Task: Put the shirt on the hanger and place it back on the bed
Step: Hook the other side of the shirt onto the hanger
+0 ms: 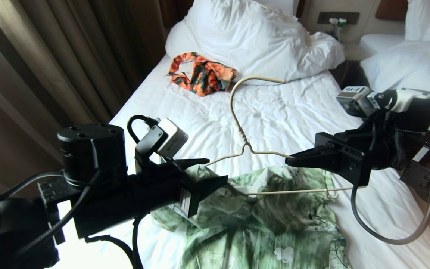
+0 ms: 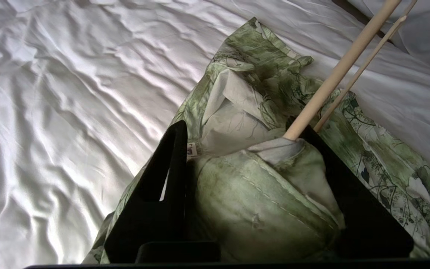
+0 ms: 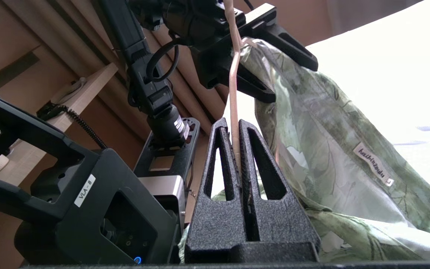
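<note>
Two grippers share one light green, branch-printed short-sleeved shirt (image 1: pixel 259 216), bunched on the wrinkled white-sheeted bed (image 1: pixel 286 119) near its foot. Your left gripper (image 2: pixel 245 149), jaws part-spread, brackets the shoulder fabric where the thin cream wire hanger (image 1: pixel 239 123) enters it; your right gripper (image 3: pixel 236 149) is pressed together on the wire. Draw the cloth along the arm, hanger level. Open sheet lies toward the big white pillow (image 1: pixel 252 37); mind the orange floral garment (image 1: pixel 202 74).
</note>
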`<state>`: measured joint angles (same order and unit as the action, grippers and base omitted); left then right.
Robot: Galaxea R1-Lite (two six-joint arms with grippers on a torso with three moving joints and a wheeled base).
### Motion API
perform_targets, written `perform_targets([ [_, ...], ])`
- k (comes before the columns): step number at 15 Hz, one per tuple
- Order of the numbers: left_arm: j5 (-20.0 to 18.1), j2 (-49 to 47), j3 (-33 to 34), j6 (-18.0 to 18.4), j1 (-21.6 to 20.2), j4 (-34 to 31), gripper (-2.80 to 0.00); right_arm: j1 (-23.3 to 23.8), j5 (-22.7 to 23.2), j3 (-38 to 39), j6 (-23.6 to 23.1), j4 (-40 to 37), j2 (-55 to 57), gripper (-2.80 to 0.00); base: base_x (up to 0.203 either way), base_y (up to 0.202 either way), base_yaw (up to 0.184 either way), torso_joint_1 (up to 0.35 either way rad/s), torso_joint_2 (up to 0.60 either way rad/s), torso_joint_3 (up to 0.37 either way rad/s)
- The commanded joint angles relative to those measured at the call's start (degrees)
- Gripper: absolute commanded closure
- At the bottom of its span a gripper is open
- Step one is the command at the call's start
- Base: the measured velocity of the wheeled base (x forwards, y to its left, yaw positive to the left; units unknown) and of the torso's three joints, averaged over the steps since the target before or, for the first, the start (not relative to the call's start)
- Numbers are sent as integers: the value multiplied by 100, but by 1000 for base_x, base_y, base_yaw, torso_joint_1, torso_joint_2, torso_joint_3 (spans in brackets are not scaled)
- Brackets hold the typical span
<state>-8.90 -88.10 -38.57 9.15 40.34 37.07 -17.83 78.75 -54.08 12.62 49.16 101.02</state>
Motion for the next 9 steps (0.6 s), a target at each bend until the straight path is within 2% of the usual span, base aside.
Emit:
perform_targets([
  [1, -7, 1, -27, -2, 44, 19, 0, 24, 35, -64, 15, 31, -4, 0, 0, 0, 0, 0, 0, 0],
  [4, -7, 62, -59, -206, 172, 14, 0, 134, 35, -203, 412, 31, -86, 0, 0, 0, 0, 0, 0, 0],
  [6, -7, 83, -66, -221, 252, 13, 0, 215, 32, -217, 470, 113, -137, 0, 0, 0, 0, 0, 0, 0],
  [9, 2, 65, -125, -221, 325, 2, 0, 235, -282, -208, 510, 361, -186, 0, 0, 0, 0, 0, 0, 0],
])
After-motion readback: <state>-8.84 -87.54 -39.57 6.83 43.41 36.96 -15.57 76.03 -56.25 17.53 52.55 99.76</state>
